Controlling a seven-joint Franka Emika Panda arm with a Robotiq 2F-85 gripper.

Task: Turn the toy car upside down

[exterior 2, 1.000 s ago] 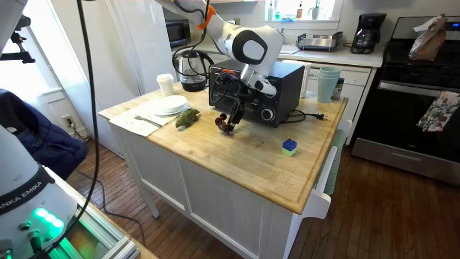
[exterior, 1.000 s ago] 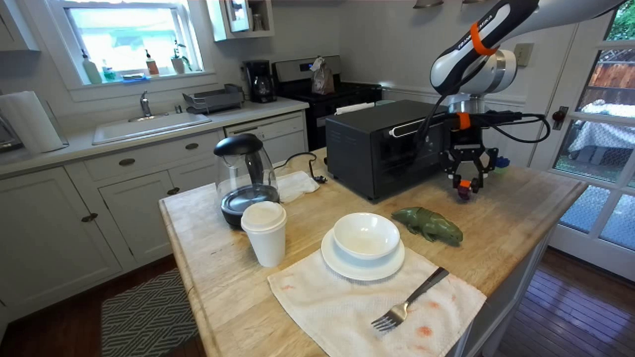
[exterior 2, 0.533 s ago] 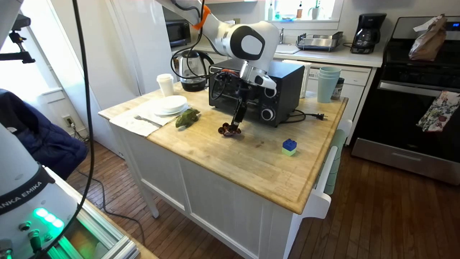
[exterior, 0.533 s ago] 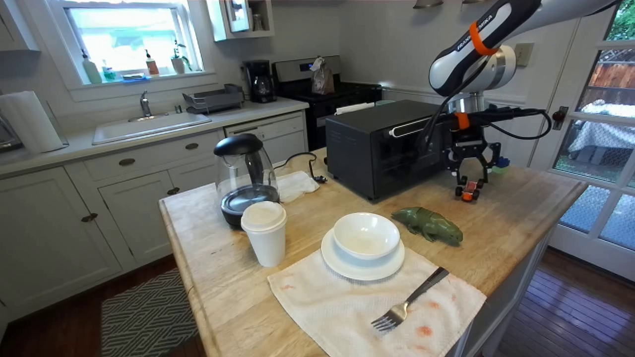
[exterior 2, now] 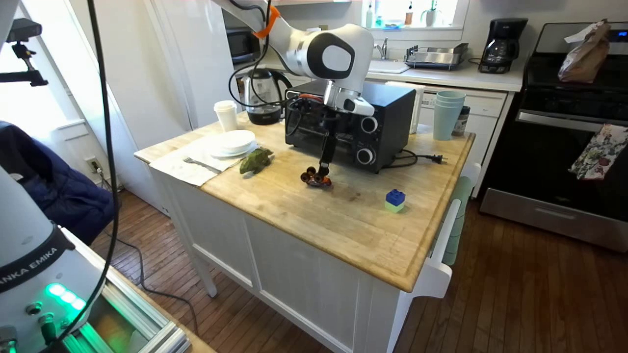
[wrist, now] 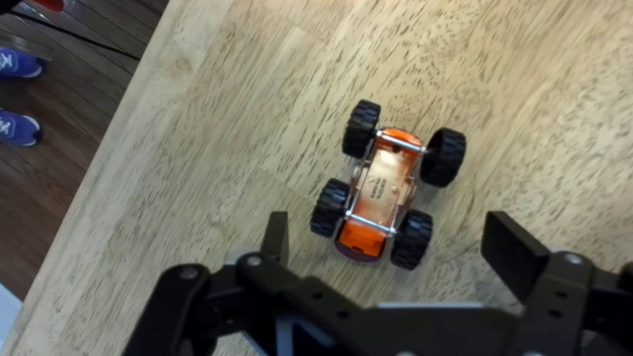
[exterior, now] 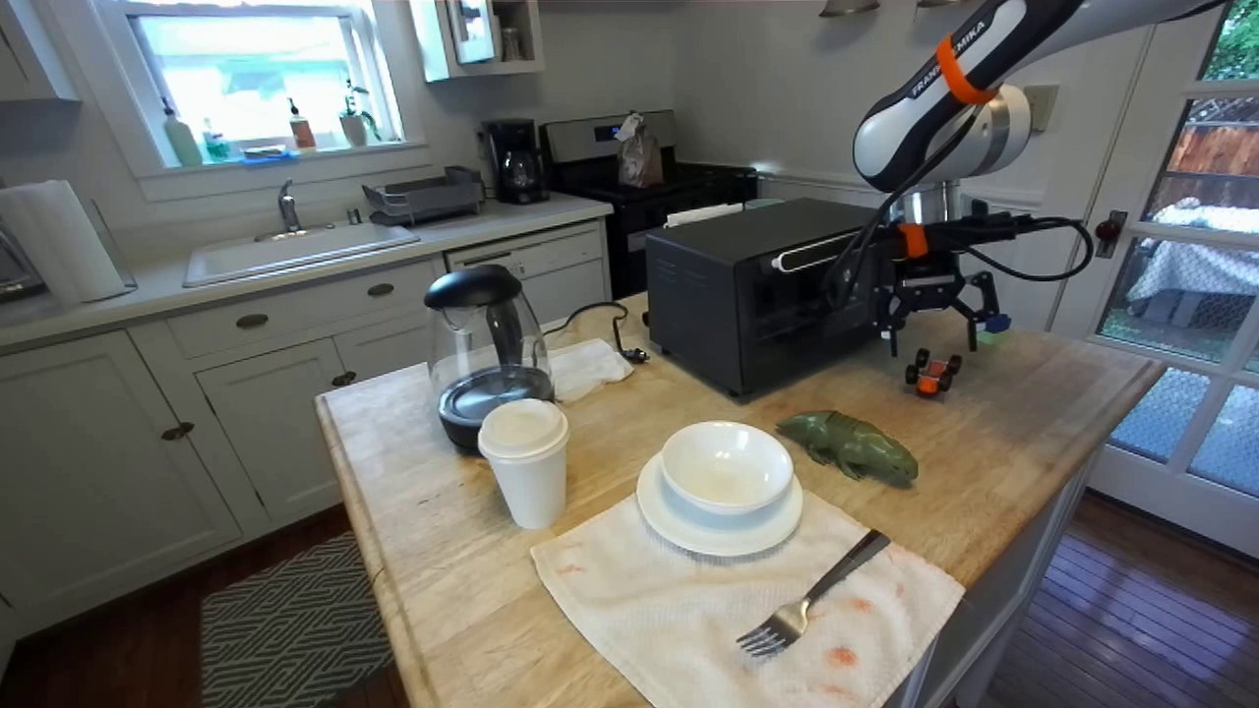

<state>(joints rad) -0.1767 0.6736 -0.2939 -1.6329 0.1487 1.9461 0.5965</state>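
Observation:
The toy car [wrist: 380, 190] rests on its roof on the wooden table, with its orange-coppery underside, metal axles and four chunky black wheels facing up. Both exterior views show the toy car [exterior: 929, 378] in front of the black oven, also here as the toy car [exterior 2: 316, 178] near the gripper's tip. My gripper [exterior: 932, 346] stands wide open just above and behind it. In the wrist view the two black fingers [wrist: 514, 252] are spread to either side, touching neither wheel nor body, and nothing is held.
A black toaster oven [exterior: 767, 295] stands close beside the gripper. The green animal figure [exterior: 848, 447] lies near the car, with the white bowl [exterior: 728, 467] beyond it. A blue and green block [exterior 2: 395, 200] sits toward the table's other end. The table edge [wrist: 106, 133] shows in the wrist view.
The car was tilted up in the partly open fingers, then came down flat onto the table. Now the fingers have spread wide, let it go, and risen slightly above it.

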